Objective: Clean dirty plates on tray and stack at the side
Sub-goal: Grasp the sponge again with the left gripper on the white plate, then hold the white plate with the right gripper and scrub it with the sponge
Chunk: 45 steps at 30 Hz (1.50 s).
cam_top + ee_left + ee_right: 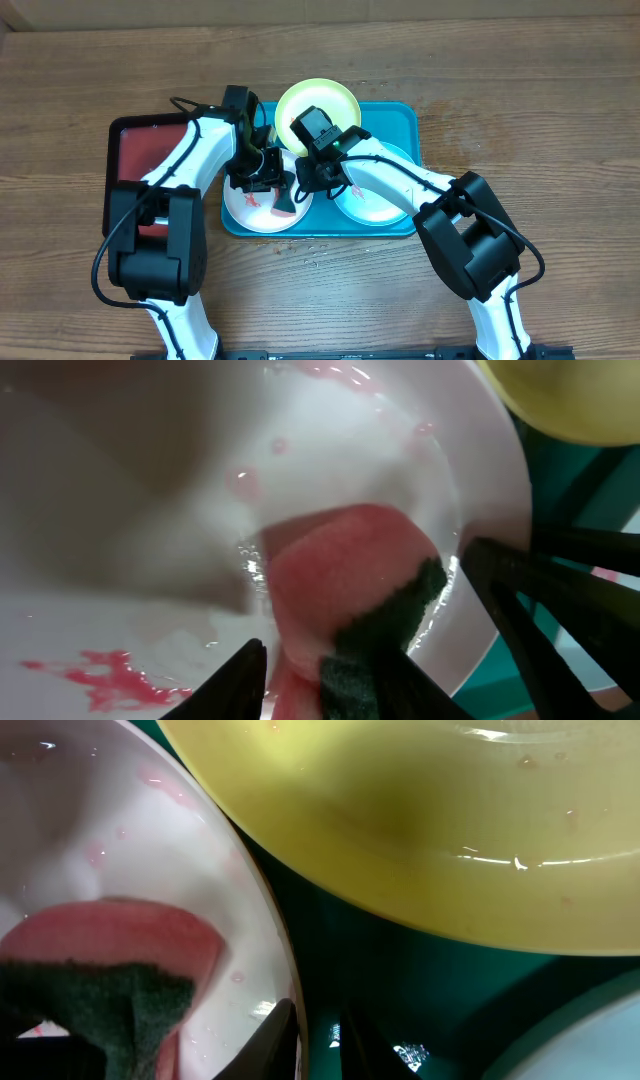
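Left claw [365, 615] stands parted around a soft pink sponge [340, 580] with a coarse green scouring face, one finger clear of it, over the glossy, wet white plate [150, 510]. Right claw [315, 1038] pinches that plate's rim. All three round plates, including the yellow-green plate [420, 810] and mint plate [365, 208], sit in the turquoise tray [400, 120].

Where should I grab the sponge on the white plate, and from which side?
Take the sponge from above, probably, pinching across its soft pink middle: it sits in the shallow well of the white plate, whose raised rim blocks a sideways approach.
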Available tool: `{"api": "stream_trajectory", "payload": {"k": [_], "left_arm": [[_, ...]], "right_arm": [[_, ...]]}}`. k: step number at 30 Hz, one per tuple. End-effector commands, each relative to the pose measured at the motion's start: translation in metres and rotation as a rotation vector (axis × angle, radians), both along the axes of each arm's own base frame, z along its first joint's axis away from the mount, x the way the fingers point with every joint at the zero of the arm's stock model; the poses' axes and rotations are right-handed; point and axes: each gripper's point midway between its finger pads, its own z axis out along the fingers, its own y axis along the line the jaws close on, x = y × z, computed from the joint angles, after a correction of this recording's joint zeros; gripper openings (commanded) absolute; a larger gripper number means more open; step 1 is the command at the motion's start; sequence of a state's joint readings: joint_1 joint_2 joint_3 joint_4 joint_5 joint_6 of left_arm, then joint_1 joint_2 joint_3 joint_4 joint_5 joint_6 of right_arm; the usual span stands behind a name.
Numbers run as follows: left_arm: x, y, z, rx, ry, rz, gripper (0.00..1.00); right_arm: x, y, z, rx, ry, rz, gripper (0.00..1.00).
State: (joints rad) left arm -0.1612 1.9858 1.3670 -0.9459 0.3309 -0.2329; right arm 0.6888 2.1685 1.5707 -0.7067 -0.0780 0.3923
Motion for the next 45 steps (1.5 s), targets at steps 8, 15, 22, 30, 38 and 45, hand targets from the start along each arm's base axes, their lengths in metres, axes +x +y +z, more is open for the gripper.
{"api": "stream_trajectory", "payload": {"k": [8, 15, 22, 30, 38, 45], "left_arm": [[0.009, 0.012, 0.031, -0.018, 0.012, 0.001, 0.51], [0.003, 0.004, 0.035, -0.026, 0.026, -0.042, 0.56], [-0.008, -0.008, 0.012, -0.008, 0.050, -0.020, 0.55], [-0.021, -0.002, -0.003, 0.029, 0.084, 0.000, 0.51], [-0.017, 0.004, -0.005, 0.064, 0.068, 0.003, 0.22], [-0.017, 0.013, -0.008, 0.119, 0.069, 0.019, 0.34]], "right_arm": [[0.006, 0.003, 0.004, 0.003, -0.017, -0.007, 0.17], [0.006, 0.003, 0.004, 0.004, -0.018, -0.007, 0.17], [0.006, 0.003, 0.004, 0.004, -0.019, -0.007, 0.18], [0.006, 0.003, 0.004, 0.004, -0.018, -0.006, 0.18], [0.006, 0.003, 0.004, 0.003, -0.019, -0.004, 0.18], [0.006, 0.002, 0.004, 0.002, -0.018, -0.004, 0.18]]}}
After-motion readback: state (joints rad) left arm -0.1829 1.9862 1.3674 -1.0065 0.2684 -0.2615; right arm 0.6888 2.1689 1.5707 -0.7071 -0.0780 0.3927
